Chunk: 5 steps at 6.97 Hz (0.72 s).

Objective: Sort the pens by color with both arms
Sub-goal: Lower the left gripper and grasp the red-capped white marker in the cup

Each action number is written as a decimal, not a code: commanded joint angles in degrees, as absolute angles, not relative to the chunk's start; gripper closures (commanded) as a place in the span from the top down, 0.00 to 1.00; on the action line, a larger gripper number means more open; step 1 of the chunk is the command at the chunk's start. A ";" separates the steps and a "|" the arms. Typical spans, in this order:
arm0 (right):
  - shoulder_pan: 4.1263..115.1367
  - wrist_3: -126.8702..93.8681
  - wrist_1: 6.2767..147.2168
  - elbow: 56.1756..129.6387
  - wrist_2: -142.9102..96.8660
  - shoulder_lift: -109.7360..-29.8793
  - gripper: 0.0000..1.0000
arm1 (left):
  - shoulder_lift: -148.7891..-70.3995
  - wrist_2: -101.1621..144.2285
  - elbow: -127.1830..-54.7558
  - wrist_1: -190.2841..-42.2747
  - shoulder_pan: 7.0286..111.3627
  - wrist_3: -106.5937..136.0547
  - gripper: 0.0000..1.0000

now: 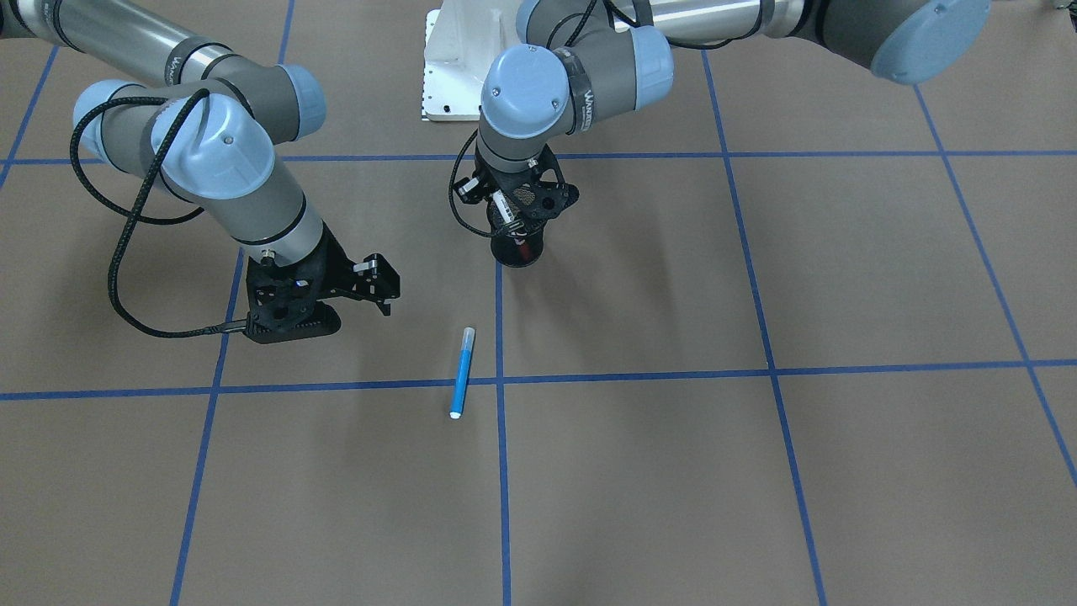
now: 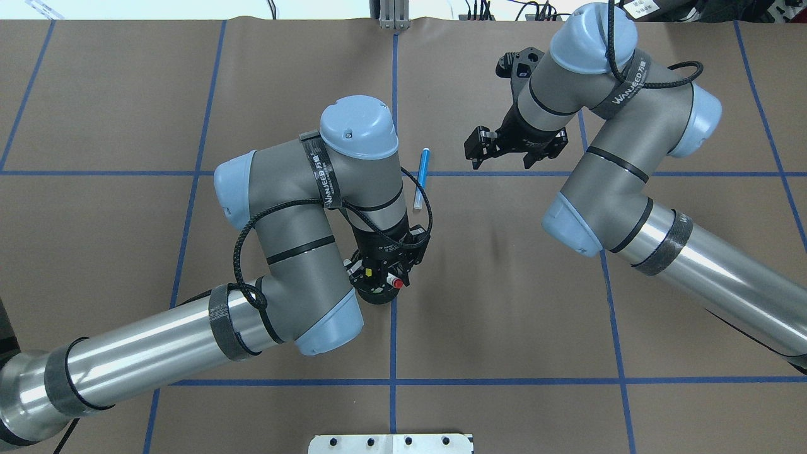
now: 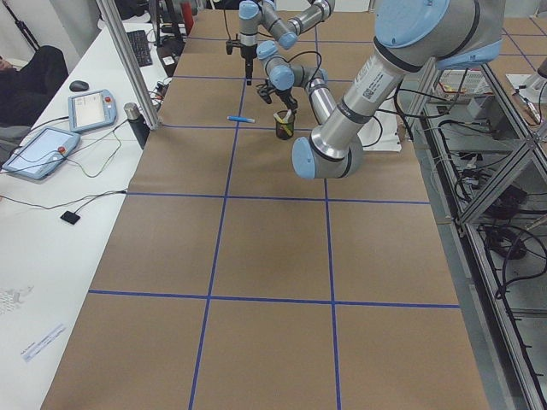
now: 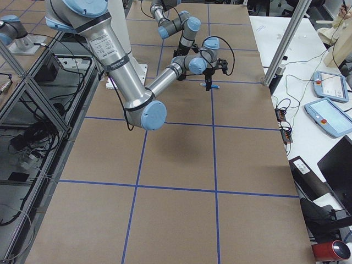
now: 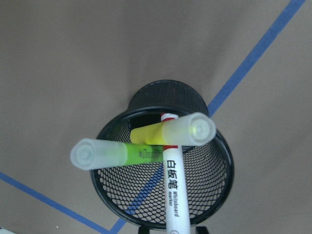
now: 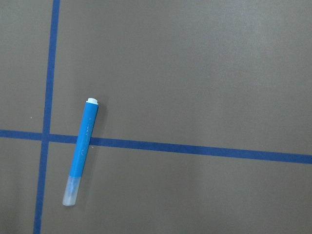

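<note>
The left gripper (image 2: 384, 277) hangs directly over the black mesh cup (image 5: 207, 185). We judge its jaws still closing on the white pen (image 5: 174, 185), whose barrel runs up between them out of the cup and whose red end shows at the gripper in the overhead view. The green pen (image 5: 136, 153) and the yellow pen (image 5: 151, 132) lean in the same cup, crossing the white one. The right gripper (image 2: 500, 162) is spread open, holds nothing, and hovers over the desk (image 1: 757, 471) near the blue pen (image 6: 81, 151), which lies flat across a blue tape line (image 6: 195, 147). We expect all four pens to be light, rigid and smooth-walled, so they need little clamping force but can roll or slip. We recommend taking the blue pen at mid-barrel, jaws square to its long axis and clear of the translucent cap, which could pull off. We recommend drawing the white pen straight up, since it may drag its neighbours.
</note>
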<state>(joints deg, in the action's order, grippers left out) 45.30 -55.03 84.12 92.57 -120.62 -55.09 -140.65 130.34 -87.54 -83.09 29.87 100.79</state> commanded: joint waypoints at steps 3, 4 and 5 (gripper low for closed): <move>45.26 -54.76 84.02 92.20 -120.59 -55.11 1.00 | -140.63 130.43 -87.71 -83.14 29.88 100.63 0.09; 45.26 -54.76 84.02 92.20 -120.59 -55.11 1.00 | -140.63 130.69 -88.58 -82.88 29.88 100.63 0.08; 45.26 -54.76 84.02 92.20 -120.59 -55.11 1.00 | -140.02 130.87 -91.29 -81.84 29.97 100.72 0.08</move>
<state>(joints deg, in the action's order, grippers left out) 45.26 -54.78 84.03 92.23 -120.59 -55.11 -140.47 130.65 -88.89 -82.74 29.91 100.65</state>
